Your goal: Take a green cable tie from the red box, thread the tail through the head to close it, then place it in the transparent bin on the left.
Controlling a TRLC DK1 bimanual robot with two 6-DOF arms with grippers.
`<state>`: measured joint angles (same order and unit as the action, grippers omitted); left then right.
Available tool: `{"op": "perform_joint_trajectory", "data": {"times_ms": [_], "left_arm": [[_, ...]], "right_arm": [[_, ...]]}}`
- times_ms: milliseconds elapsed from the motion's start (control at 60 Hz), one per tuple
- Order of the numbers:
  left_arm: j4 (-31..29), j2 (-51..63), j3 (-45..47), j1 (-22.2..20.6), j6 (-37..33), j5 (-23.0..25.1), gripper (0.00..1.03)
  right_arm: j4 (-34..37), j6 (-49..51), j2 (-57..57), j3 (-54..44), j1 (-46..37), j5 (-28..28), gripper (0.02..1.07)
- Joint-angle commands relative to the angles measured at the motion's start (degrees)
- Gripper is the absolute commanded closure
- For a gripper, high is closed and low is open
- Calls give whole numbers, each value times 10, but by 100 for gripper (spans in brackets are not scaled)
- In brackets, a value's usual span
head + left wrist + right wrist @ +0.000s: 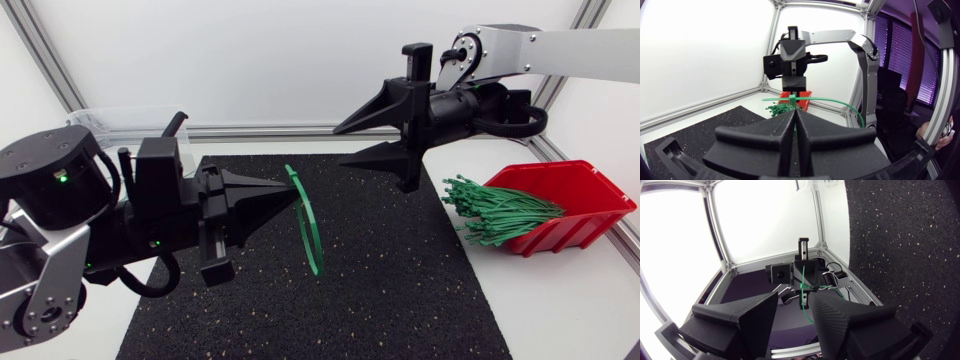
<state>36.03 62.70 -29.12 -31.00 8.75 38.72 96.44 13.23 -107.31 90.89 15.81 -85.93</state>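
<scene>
My left gripper [293, 199] is shut on a green cable tie [308, 228] bent into a loop, held above the black mat [400, 290]. In the left wrist view the tie [858, 111] arcs away from the shut gripper [795, 119]. My right gripper [341, 146] hangs open a short way beyond the loop, apart from it, with nothing between its fingers. Seen from the right wrist, the open gripper [794, 298] faces the left arm and the tie [803, 290]. The red box [575, 205] at the right holds a bundle of green ties [500, 210]. The transparent bin [130, 122] stands at the back left.
The black mat covers the table's middle between the arms. The bundle of ties spills over the red box's near-left rim toward the mat. The left arm's bulky base [50, 200] sits in front of the transparent bin.
</scene>
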Motion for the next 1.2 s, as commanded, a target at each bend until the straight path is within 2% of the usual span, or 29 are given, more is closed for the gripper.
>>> {"op": "perform_joint_trajectory", "data": {"times_ms": [0,167,450,483,550,683,783,1183], "left_arm": [[9,8,14,-15,-25,7,99],[6,15,11,-36,-33,7,99],[0,12,7,-41,-33,7,99],[-1,12,7,-42,-33,7,99],[-2,11,6,-42,-33,7,99],[-3,9,6,-42,-33,6,99],[-5,9,6,-42,-33,6,99],[-13,4,5,-43,-32,7,99]], "right_arm": [[103,-10,-41,11,2,3,56],[104,-10,-58,34,40,4,56],[111,-11,-57,46,70,4,57],[110,-11,-58,45,70,7,59],[110,-10,-60,44,70,11,71],[107,-9,-55,29,70,18,72],[103,-8,-47,13,70,19,79],[96,-7,-23,-11,72,23,85]]}}
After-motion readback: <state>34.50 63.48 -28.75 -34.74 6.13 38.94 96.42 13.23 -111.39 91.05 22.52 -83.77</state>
